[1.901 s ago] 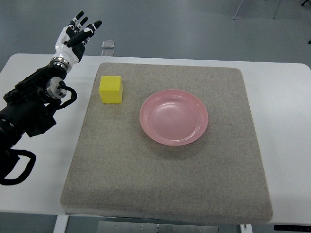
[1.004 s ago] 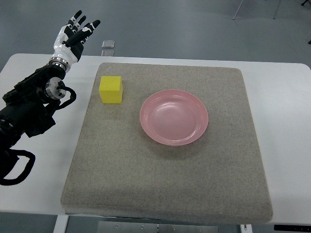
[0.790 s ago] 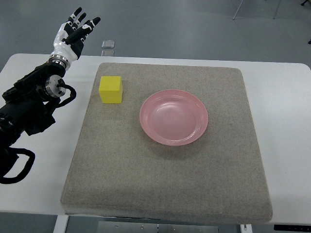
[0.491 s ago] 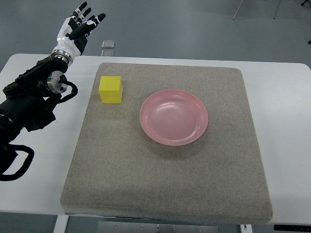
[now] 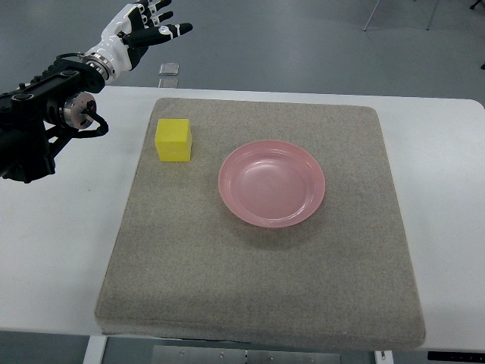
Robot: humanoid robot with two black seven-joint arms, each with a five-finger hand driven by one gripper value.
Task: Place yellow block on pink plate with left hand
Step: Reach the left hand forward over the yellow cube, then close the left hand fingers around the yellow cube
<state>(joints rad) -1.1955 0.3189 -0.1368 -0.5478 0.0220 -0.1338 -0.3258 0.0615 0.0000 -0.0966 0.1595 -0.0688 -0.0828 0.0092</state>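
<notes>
Worktop (image 5: 61,227) — white, carrying everything; bare strips show at left and right of the mat.

Mat (image 5: 258,303) — grey felt, roughly square, covering most of the worktop.

Left arm — black, enters from the picture's left edge and runs up toward the far-left corner, over the bare worktop left of the mat.

Pink plate (image 5: 272,183) — round, shallow, empty; lies near the mat's middle, slightly toward the far side.

Yellow block (image 5: 173,139) — a cube, so no long axis to align to; sits flat on the mat's far-left part, left of the plate and apart from it, a clear gap of mat between them.

Left hand (image 5: 139,29) — white and black, fingers spread and pointing right, holding nothing; held past the far edge of the worktop, over the floor.

Governing relation: the block lies nearer than the hand and a little to its right, well apart from it. The reach would have to come toward the near side and down. The left hand is the only one in view, and the block is on its side of the mat.

Change against the earlier frames: hand and forearm have swung farther and to the right, the fingers turning from upward to rightward; the block and plate have not moved
</notes>
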